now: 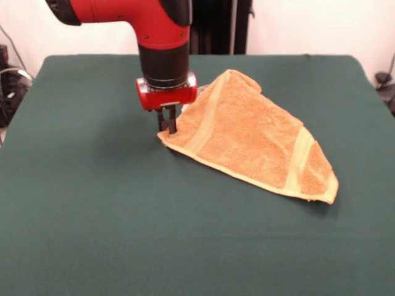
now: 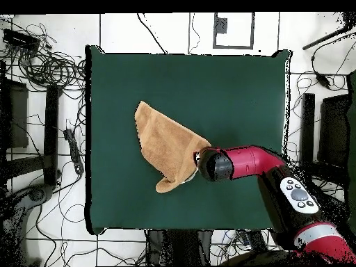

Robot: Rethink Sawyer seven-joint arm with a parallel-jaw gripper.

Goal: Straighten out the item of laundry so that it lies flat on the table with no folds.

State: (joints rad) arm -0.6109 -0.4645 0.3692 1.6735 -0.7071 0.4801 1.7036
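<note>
Orange-tan terry towel (image 1: 253,139) folded on green table (image 1: 92,209), fingers (image 1: 167,120) at its corner

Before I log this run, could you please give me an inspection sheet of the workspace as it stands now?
Surface: the table is covered in plain dark green cloth.
Job's things: the towel is folded into a rough triangle, not flat; pale bands run near two edges.
Clutter: nothing seen on the table.
Grippers: the gripper points down at the towel's corner nearest the arm; its jaws look nearly together, but whether they pinch cloth cannot be told.
Cables: tangled black cables lie on the floor beside the table.
Surroundings: pale tiled floor and dark equipment off the table's sides.
</note>
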